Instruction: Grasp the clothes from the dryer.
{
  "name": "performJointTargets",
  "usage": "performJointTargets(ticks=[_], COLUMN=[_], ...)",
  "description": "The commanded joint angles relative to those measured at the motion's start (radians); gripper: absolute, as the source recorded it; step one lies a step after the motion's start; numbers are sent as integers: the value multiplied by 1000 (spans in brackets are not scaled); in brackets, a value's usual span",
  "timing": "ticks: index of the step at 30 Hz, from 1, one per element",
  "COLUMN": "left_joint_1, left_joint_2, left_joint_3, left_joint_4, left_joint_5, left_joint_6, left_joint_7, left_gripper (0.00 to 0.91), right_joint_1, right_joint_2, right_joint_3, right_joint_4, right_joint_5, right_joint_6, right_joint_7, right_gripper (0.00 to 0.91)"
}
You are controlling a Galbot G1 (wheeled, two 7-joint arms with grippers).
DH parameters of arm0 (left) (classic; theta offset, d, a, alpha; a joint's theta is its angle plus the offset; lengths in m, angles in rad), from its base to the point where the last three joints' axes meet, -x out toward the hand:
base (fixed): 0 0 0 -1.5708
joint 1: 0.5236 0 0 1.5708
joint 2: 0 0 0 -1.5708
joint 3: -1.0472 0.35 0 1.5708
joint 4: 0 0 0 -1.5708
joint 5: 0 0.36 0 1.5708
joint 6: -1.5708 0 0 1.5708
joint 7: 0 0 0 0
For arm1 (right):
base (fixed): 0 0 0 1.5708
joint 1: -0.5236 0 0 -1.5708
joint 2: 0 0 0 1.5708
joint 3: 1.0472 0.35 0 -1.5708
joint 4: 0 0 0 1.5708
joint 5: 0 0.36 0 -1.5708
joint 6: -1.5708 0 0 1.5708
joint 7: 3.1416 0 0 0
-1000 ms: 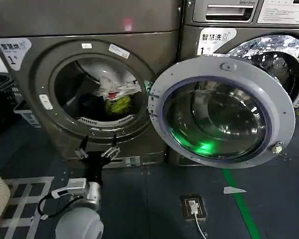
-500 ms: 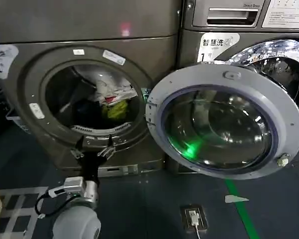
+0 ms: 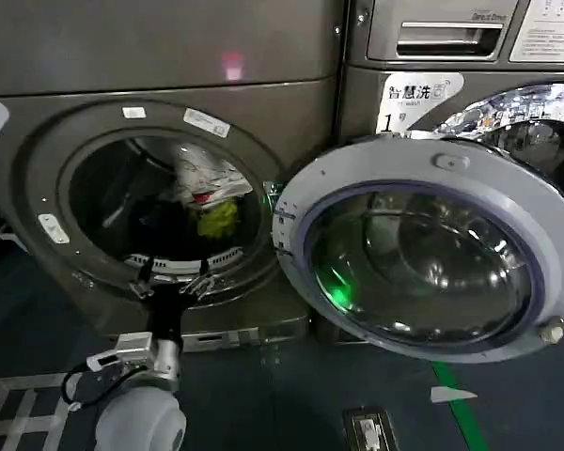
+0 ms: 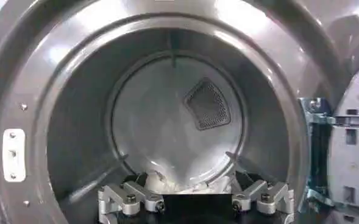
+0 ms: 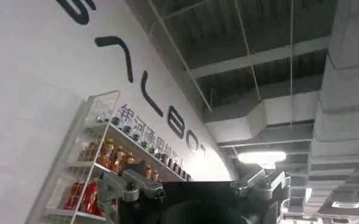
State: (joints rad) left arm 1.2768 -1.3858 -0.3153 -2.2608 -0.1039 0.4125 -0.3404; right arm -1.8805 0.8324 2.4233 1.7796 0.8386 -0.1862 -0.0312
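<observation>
Dark floor (image 3: 263, 404) with a green stripe (image 3: 456, 404) and a socket (image 3: 367, 429); a white wall (image 5: 27, 91), bottle shelf (image 5: 100, 164) and ceiling lamp (image 5: 263, 157).

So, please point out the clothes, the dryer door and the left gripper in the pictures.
clothes (image 3: 216, 214): head view, on the lime-green garment in the heap inside the drum.
dryer door (image 3: 423, 167): head view, on the grey rim above the glass.
left gripper (image 3: 172, 282): head view, midway between its open fingers, at the porthole's lower edge.

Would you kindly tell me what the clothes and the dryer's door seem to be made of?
The clothes: soft woven fabric, matte, judging by crumpled folds. The dryer door: probably a grey plastic rim, dull; its window looks like glass, glossy, mirroring a green glow.
</observation>
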Motion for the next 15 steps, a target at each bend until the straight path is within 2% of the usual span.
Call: performJointTargets(ticks=[1, 15], left_joint_1=[-4, -6], left_joint_2=[-6, -11], left_joint_3=[3, 9], left_joint_4=[2, 10], left_joint_5=[1, 4], left_joint_6=[1, -1], left_joint_7=[1, 2], left_gripper=[907, 907], right_joint_1=[1, 2], right_joint_2=[1, -13], right_joint_3=[1, -2], right_joint_4=[-1, 1], right_joint_5=[-1, -2], right_joint_6=[-1, -1], right_joint_7=[0, -5], right_gripper=[907, 907])
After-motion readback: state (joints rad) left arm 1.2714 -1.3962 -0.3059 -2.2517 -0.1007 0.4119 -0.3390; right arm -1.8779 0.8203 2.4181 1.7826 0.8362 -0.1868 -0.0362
